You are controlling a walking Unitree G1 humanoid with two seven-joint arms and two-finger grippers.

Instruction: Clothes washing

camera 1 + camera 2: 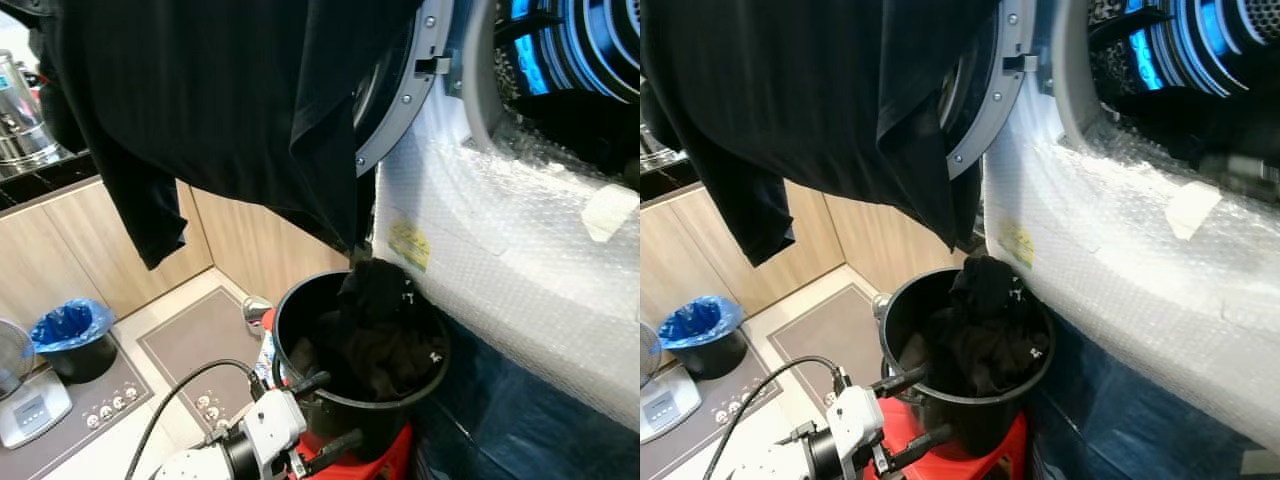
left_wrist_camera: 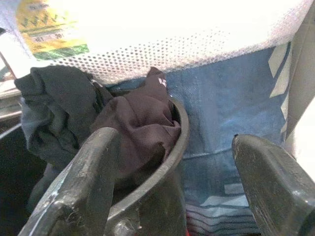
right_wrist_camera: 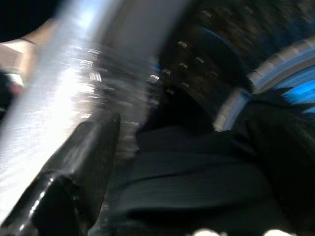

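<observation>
Loading: a black garment hangs in the air in front of the washer door, held by neither pincer; the step in hand looks like feeding other dark cloth through the opening.
Right pincer: up at the drum mouth, dark cloth lying between its fingers; too blurred to tell whether it grips or has let go.
Left pincer: released, fingers spread, one inside and one outside the rim of the black bucket.
Bucket: on a red stool just beside the bubble-wrapped washer front, more dark clothes heaped inside.
Doing it well: push the cloth deep into the drum so nothing catches on the door seal.
Risk: the cloth could drop back towards the bucket.
</observation>
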